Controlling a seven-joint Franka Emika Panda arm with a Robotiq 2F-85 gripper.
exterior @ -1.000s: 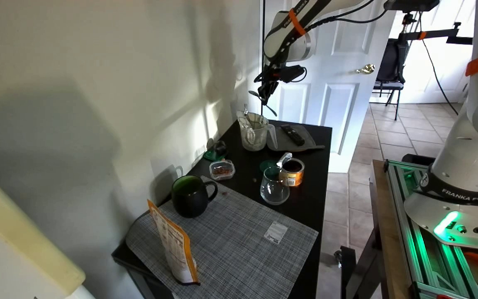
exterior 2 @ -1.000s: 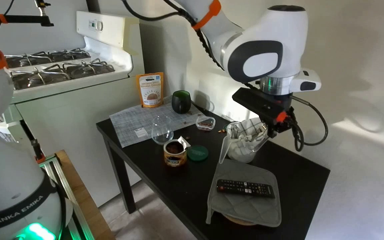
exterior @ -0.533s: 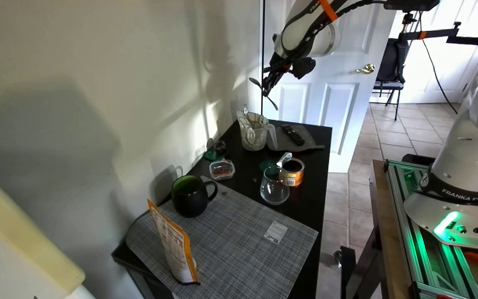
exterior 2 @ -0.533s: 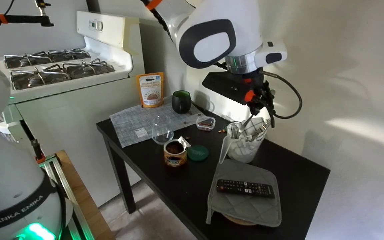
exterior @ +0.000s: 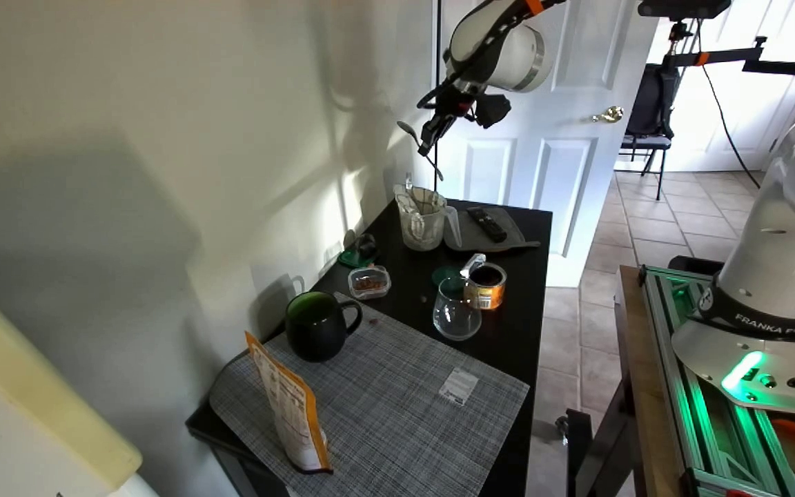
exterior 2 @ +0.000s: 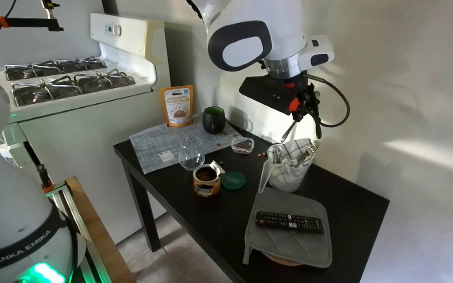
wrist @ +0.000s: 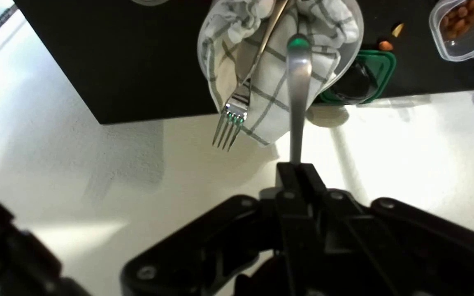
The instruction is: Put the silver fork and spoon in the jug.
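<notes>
The pale translucent jug stands near the table's far end by the wall in an exterior view; it also shows in an exterior view and the wrist view. It holds a checked cloth. The silver fork rests in the jug on the cloth, tines out past the rim on the wall side. My gripper is shut on the silver spoon, and is above the jug in both exterior views. The spoon is tilted, its handle end down over the jug's mouth, bowl up towards the wall.
A grey pot holder with a black remote lies beside the jug. A small clear container, green lid, open can, glass, dark green mug and orange-white bag share the table. The wall runs close behind.
My gripper has moved up and over the jug, and slightly towards the wall, with the spoon held throughout. The spoon hangs more steeply now. The jug and fork have not moved.
</notes>
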